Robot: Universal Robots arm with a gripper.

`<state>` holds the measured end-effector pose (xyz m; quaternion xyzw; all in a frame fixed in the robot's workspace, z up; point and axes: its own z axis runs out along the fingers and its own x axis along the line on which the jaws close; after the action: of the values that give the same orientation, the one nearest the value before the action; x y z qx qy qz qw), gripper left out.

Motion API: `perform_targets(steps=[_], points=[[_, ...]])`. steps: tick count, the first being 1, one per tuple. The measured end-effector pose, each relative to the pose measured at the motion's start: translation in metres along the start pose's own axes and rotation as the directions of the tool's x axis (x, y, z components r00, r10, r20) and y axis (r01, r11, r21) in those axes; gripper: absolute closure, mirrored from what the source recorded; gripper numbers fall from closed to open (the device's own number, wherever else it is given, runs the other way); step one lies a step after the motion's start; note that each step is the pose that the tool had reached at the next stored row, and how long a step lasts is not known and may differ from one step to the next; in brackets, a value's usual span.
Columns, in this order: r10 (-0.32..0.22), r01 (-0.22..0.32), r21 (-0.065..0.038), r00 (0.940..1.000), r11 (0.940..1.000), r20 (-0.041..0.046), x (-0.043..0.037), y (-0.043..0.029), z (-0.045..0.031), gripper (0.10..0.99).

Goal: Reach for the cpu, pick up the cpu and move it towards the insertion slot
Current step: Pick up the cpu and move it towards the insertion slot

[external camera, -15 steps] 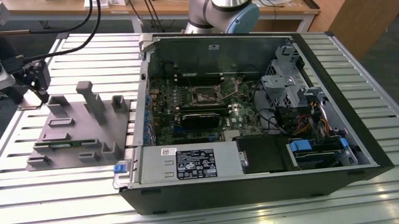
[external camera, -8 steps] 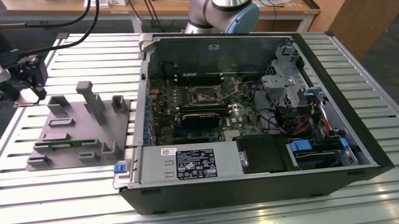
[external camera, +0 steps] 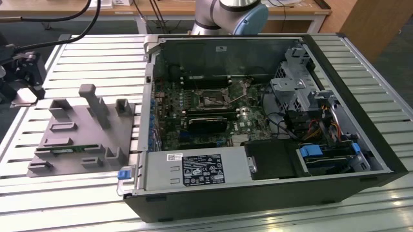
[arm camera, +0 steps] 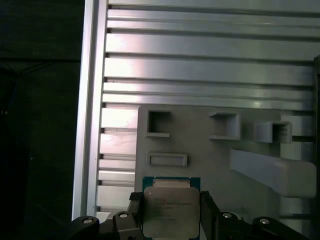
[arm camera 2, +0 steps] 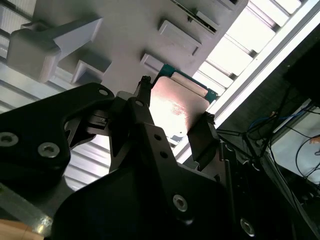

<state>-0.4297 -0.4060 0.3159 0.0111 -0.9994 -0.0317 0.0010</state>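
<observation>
The cpu (arm camera: 170,216), a flat square chip with a shiny silver top and a green rim, sits between my gripper's two black fingers (arm camera: 206,210). In both wrist views the fingers press on opposite edges of the cpu (arm camera 2: 176,114), so my gripper (arm camera 2: 177,100) is shut on it. It hangs over the corner of the grey plastic fixture (arm camera: 220,160). In the exterior view my gripper (external camera: 23,92) is at the far left, beside the fixture (external camera: 77,130). The insertion slot (external camera: 212,100), a dark square socket in a metal frame, lies on the green board inside the open computer case, well to the exterior view's right.
The black computer case (external camera: 361,121) lies open on a slatted metal table (external camera: 90,53). Inside it are a power supply box (external camera: 193,169), a black card (external camera: 206,123), cables and a drive cage (external camera: 293,92). Upright blocks (external camera: 96,104) stand on the fixture. The arm's base (external camera: 232,14) is behind the case.
</observation>
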Motion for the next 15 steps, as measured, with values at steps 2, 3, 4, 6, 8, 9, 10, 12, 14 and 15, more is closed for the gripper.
perform_targets(steps=[2, 3, 4, 6, 8, 9, 10, 12, 14, 15], points=[[0.0, 0.0, 0.0, 1.0, 1.0, 0.0001, 0.0, 0.0002, -0.0027, 0.541], [0.0, 0.0, 0.0, 1.0, 1.0, 0.0001, 0.0, 0.0002, -0.0039, 0.541], [0.0, 0.0, 0.0, 1.0, 1.0, 0.0, 0.0, 0.0003, -0.0051, 0.541], [0.0, 0.0, 0.0, 1.0, 1.0, 0.0, 0.0, 0.0005, -0.0075, 0.541], [0.0, 0.0, 0.0, 1.0, 1.0, 0.0, 0.0, 0.0006, -0.0098, 0.541], [0.0, 0.0, 0.0, 1.0, 1.0, 0.0001, 0.0, 0.0007, -0.0109, 0.541], [0.0, 0.0, 0.0, 1.0, 1.0, 0.0, 0.0, 0.0008, -0.0121, 0.541], [0.0, 0.0, 0.0, 1.0, 1.0, 0.0001, 0.0, 0.0009, -0.015, 0.541], [0.0, 0.0, 0.0, 1.0, 1.0, 0.0001, 0.0, 0.0011, -0.0182, 0.541], [0.0, 0.0, 0.0, 1.0, 1.0, 0.0, 0.0, 0.0012, -0.02, 0.541]])
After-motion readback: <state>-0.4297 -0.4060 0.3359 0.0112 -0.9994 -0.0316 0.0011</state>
